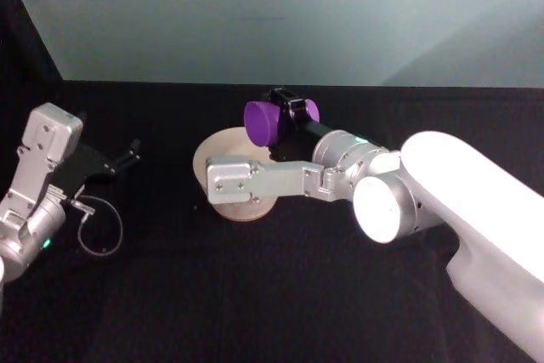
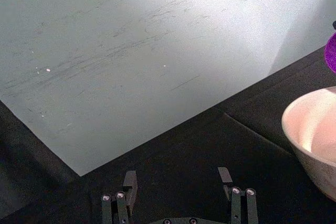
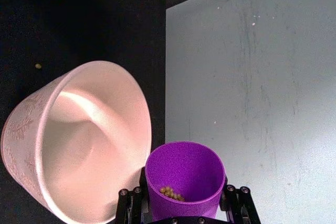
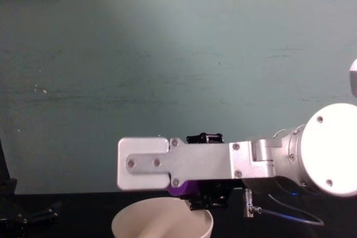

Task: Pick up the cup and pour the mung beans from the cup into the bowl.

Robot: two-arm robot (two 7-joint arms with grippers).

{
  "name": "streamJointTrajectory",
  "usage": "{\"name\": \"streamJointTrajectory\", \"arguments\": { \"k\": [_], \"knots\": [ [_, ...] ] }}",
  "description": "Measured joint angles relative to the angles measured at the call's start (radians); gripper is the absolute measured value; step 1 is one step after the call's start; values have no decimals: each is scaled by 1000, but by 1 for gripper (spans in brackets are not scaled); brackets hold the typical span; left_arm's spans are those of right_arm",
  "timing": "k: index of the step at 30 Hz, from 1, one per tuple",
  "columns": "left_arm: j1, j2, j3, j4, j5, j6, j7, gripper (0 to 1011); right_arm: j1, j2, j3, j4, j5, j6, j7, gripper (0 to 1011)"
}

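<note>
right jaws clamp the tilted purple cup (image 1: 262, 122), a few mung beans (image 3: 171, 193) inside, above the empty cream bowl (image 1: 208, 152); left jaws gape wide, idle, well apart.

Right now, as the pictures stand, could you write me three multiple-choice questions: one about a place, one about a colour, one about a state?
1. Where is the cup?
A) lying inside the bowl
B) in the right gripper, raised near the bowl's rim
C) in the left gripper

2. What colour is the cup?
A) green
B) purple
C) white

3. How is the left gripper?
A) shut on the bowl
B) shut on the cup
C) open, holding nothing

Answers:
1 B, the right gripper's fingers clamp the cup beside the rim.
2 B, its sides are purple.
3 C, its fingers stand apart with nothing between them.
</note>
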Motion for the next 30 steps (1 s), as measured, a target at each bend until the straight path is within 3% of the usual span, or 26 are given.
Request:
{"name": "streamJointTrajectory", "arguments": {
  "k": [14,30],
  "knots": [
    [0,0,0,0,0,0,0,1000,13,-7,-43,15,-121,-17,15,721],
    [0,0,0,0,0,0,0,1000,4,-15,-44,14,-194,-27,32,720]
  ]
}}
